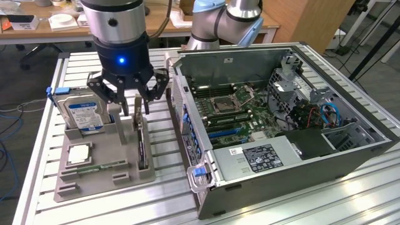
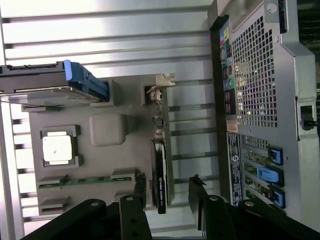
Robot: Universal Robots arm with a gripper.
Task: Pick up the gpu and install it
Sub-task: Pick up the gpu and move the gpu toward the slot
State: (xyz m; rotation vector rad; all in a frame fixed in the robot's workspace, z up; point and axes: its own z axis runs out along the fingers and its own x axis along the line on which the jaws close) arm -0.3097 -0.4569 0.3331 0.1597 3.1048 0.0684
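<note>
Aluminium slats make up your bench, with office desks and a chair beyond it. At the exterior view's left, the grey parts tray carries the hard drive standing on edge, with a processor chip lying flat and a green memory stick standing on its long edge in front of it.

Move along and there's the gpu, upright on its long edge in its slot on the tray's near side to the case. Your end effector hangs right over it, fingers apart and pointing down. From the wrist camera the fingers stand either side of the gpu with daylight on both sides, so nothing is gripped.

On the right, the computer case lies open, motherboard exposed, no card in it that you can see. Call it early: you're lined up for the pick, but the lift and the install are both undone.
</note>
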